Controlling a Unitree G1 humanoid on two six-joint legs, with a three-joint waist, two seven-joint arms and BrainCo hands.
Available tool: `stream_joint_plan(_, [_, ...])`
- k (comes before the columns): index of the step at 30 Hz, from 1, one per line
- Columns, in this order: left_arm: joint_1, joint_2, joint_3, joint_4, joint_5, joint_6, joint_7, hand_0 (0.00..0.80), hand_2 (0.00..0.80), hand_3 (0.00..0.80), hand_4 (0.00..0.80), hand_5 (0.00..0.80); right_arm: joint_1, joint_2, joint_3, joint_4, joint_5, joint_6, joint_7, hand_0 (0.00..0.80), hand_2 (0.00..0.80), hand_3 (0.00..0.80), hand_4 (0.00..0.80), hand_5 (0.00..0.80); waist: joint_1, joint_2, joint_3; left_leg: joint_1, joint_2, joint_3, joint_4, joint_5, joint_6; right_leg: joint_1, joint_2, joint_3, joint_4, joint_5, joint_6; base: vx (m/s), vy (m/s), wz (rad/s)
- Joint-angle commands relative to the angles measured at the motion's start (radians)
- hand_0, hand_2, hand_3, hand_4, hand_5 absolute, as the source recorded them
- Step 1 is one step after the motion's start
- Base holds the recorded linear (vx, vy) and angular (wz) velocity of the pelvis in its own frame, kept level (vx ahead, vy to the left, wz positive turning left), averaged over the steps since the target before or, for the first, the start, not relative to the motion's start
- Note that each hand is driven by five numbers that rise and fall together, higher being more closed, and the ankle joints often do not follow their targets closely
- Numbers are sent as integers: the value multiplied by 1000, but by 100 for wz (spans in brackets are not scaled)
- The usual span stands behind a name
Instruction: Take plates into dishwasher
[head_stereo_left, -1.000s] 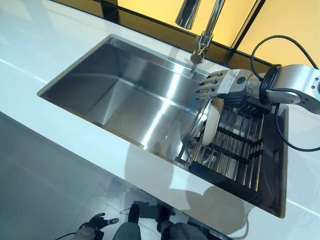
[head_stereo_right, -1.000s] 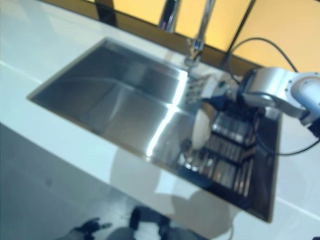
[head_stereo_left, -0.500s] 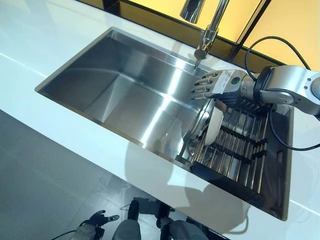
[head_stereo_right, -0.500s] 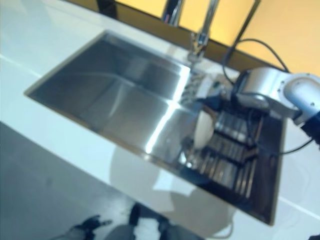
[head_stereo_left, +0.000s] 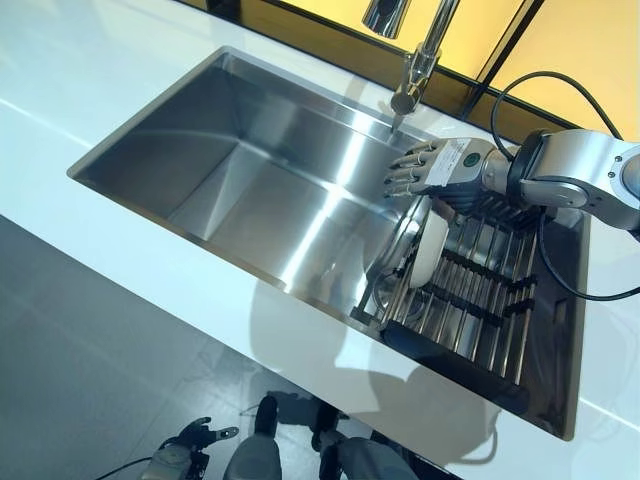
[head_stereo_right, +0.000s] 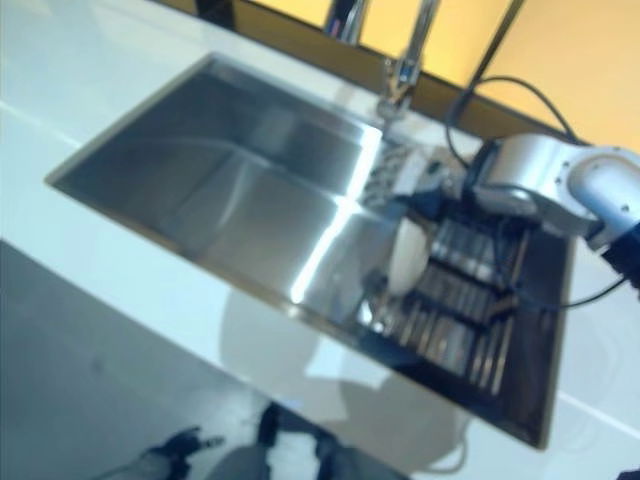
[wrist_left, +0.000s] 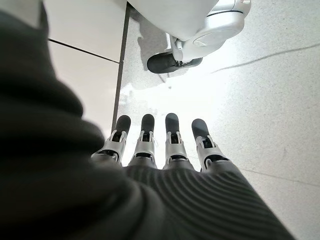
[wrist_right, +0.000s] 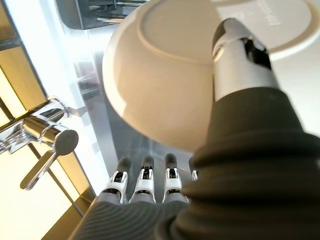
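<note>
A cream plate (head_stereo_left: 429, 246) stands on edge at the left end of a black dish rack (head_stereo_left: 480, 305) set in the right part of the sink. My right hand (head_stereo_left: 440, 168) hovers just above the plate's top rim, fingers straight and pointing left. In the right wrist view the thumb (wrist_right: 240, 60) lies against the plate's underside (wrist_right: 160, 75) while the fingers (wrist_right: 145, 182) stay stretched out past its rim. My left hand (wrist_left: 160, 145) hangs low over the floor with straight fingers, holding nothing.
The steel sink basin (head_stereo_left: 240, 170) lies to the left of the rack. A tap (head_stereo_left: 420, 60) rises just behind my right hand. A shiny metal dish (head_stereo_left: 397, 245) leans beside the plate. White countertop (head_stereo_left: 120, 240) runs along the sink's near edge.
The camera has shifted a little. My right hand stays over the plate's top rim, slightly lower than the tap than before. The plate has not moved.
</note>
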Motion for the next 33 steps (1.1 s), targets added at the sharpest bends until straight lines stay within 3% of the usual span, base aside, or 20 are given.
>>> stream_joint_plan(1, [-2,67,-7,-38,-22,-20,10,0,0,0,0,0,-22,-30,-15,24,-5,31,1,0,0,0,0,0,25,-56,12,3,-35,118,4,-106,57,64,39,34,11,-157,31,0,0,0])
stream_joint_plan(33, [-6,67,9,-24,-23,-25,11,0,0,0,0,0,45,-72,-45,43,-21,11,-19,0,0,0,0,0,10,-57,2,15,-34,126,-4,-106,59,70,40,44,10,-156,33,0,0,0])
